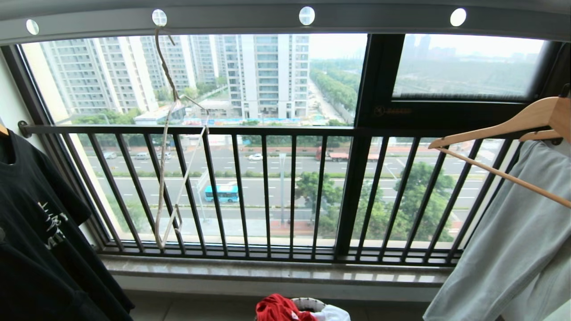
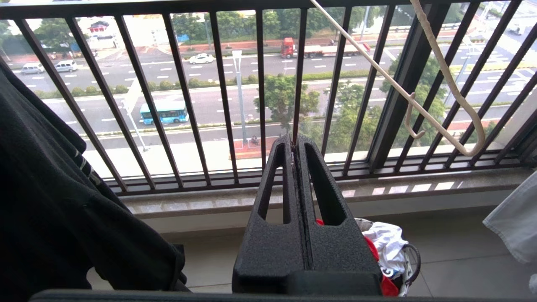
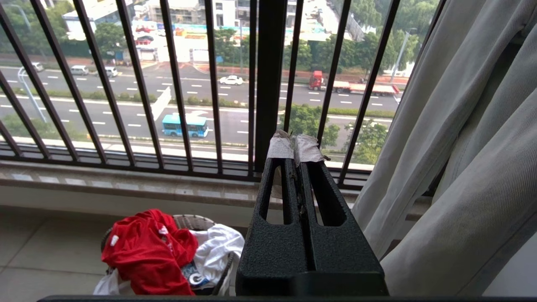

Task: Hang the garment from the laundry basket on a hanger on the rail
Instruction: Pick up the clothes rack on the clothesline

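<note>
Shirt: the red shirt point(image 3: 147, 247) lies bunched on top of the basket point(image 3: 191, 221), spilling over its rim, on the floor below the sill; a white shirt point(image 3: 216, 247) sits beside it in the same basket. On top, it looks the easiest piece to lift out first.
Hanger: the wire hanger point(image 1: 171, 147) hangs by its long hook from the rail point(image 1: 232, 20), at one of the white discs, empty and tilted in front of the railing point(image 1: 267, 131). It seems ready to take the shirt.
Left gripper point(image 2: 295, 142): fingers pressed together, holding nothing, raised above the basket and pointing toward the railing.
Right gripper point(image 3: 295, 144): fingers pressed together, empty, taped tips, next to the grey garment point(image 3: 461, 147) on the right.
Neighbours: a black shirt point(image 1: 40, 232) hangs left, a wooden hanger point(image 1: 504, 129) carries the grey garment right; the wire hanger has free room between them.
Stage: judged just starting; shirt not yet picked.
</note>
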Controlling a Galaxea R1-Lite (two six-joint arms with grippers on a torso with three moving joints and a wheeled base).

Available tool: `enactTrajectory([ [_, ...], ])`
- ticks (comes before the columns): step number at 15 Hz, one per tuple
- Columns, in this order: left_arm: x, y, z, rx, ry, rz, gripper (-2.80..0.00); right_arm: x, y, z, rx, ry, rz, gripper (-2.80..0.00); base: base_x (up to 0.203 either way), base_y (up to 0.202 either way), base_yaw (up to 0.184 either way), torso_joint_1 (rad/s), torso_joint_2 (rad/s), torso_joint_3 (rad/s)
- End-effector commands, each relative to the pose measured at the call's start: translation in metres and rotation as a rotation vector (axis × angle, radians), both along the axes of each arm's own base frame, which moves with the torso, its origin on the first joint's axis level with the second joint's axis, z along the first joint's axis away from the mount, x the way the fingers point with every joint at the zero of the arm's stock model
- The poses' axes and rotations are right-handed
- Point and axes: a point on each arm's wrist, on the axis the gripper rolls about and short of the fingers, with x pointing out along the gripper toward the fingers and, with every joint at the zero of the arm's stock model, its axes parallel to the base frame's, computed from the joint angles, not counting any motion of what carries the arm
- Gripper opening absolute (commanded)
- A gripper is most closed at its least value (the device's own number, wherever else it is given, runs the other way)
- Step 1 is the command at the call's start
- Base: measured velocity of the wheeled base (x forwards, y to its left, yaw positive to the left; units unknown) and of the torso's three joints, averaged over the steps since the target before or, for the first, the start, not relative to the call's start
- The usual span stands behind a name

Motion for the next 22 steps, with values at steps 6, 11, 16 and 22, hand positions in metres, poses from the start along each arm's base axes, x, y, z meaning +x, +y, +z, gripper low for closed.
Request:
enactTrajectory([
  [6, 0.065, -0.032, 0.069, -0.075, 0.293, -0.292, -2.80, 0.000, 0.000, 0.000, 0.000, 0.001, 0.000, -2.80, 0.000, 0.000, 0.000, 0.000, 0.00, 0.000],
  [11, 0.098, -0.051, 0.105, -0.121, 0.467, -0.264, -2.80, 0.000, 0.000, 0.000, 0.000, 0.001, 0.001, -2.80, 0.000, 0.000, 0.000, 0.000, 0.00, 0.000],
  [16, 0.109, -0.076, 0.118, -0.108, 0.543, -0.147, 0.00, 0.000, 0.000, 0.000, 0.001, 0.001, 0.001, -2.80, 0.000, 0.000, 0.000, 0.000, 0.00, 0.000],
  [22, 0.112, -0.097, 0.125, -0.073, 0.503, -0.141, 0.00, 0.000, 0.000, 0.000, 0.000, 0.001, 0.001, -2.80, 0.000, 0.000, 0.000, 0.000, 0.00, 0.000],
])
